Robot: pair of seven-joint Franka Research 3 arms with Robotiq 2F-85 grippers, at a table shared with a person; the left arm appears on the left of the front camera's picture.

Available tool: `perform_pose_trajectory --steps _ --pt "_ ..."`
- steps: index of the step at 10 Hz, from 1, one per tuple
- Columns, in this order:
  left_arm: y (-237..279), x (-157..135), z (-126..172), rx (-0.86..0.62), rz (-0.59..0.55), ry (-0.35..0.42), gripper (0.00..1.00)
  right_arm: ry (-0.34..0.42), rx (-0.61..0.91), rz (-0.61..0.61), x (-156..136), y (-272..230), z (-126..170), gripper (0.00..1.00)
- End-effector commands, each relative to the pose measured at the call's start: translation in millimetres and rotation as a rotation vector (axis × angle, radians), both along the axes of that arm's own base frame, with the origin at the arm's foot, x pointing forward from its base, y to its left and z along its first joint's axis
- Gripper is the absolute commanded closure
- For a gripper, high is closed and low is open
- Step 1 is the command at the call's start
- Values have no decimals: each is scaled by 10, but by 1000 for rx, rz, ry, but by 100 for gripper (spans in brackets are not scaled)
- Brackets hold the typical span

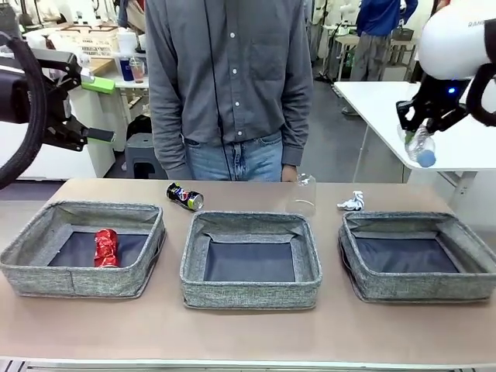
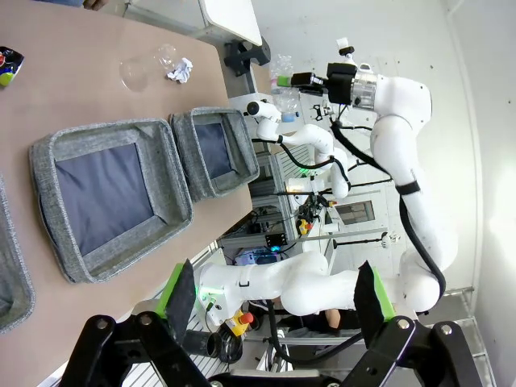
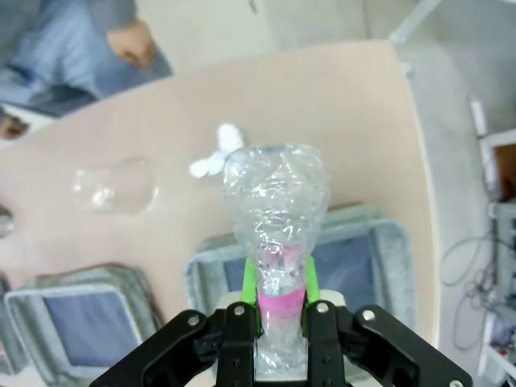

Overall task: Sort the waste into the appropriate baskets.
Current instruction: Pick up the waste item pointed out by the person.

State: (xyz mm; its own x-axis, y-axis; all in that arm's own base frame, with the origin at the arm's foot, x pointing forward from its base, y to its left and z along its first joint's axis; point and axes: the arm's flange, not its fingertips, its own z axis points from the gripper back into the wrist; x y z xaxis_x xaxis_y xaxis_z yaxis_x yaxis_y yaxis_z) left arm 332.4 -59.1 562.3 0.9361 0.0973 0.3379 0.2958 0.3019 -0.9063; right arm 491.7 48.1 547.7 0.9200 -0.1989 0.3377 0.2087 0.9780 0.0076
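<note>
We see the table (image 1: 248, 333) stretching below both claws, with a person (image 1: 229, 85) standing at its far edge, between the two claws. Three grey woven baskets sit in a row on it: the left basket (image 1: 31, 267) below the left claw (image 1: 99, 110), the middle basket (image 1: 252, 294) lower and between the claws, and the right basket (image 1: 418, 287) under the right claw (image 1: 418, 128). Our left claw hangs high, jaws spread wide with nothing between them. Our right claw hangs in the air, clamped narrow on the clear plastic bottle (image 1: 419, 147), whose crumpled body sticks out past the fingertips. The clear plastic cup (image 1: 304, 194) sits on the table down and left of the right claw. The crushed red can (image 1: 105, 247) rests inside the left basket, beneath the left claw. The dark blue soda can (image 1: 184, 196) lies on the table down and right of that claw. The crumpled white-and-blue wrapper (image 1: 353, 203) lies near the cup, on the side nearer the right claw.
</note>
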Motion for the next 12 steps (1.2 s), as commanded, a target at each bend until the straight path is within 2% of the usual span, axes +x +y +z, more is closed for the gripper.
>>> perform_pose_trajectory --steps 1,2,5,6,7,8,9,10,11,12 --pt "-9 -12 32 -8 -2 8 0 -72 -68 -17 -128 14 -308 100" --pt "-9 -12 32 -8 -2 8 0 0 0 0 0 0 0 100" --pt "-9 -12 32 -8 -2 8 0 0 0 0 0 0 0 100" --pt "-9 -12 32 -8 -2 8 0 -11 -7 -5 -71 38 -92 78" --pt "-9 -12 32 -8 -2 8 0 55 126 -83 -21 62 -72 78" --pt "-9 -12 32 -8 -2 8 0 137 76 -207 45 267 104 78" --pt "-9 -12 32 -8 -2 8 0 151 120 -214 76 540 371 78" --pt "-9 -12 32 -8 -2 8 0 240 158 -299 113 894 637 78" --pt "-9 -12 32 -8 -2 8 0 331 97 -423 136 1247 794 78" --pt "-9 -12 32 -8 -2 8 0 369 47 -479 145 1635 902 78"
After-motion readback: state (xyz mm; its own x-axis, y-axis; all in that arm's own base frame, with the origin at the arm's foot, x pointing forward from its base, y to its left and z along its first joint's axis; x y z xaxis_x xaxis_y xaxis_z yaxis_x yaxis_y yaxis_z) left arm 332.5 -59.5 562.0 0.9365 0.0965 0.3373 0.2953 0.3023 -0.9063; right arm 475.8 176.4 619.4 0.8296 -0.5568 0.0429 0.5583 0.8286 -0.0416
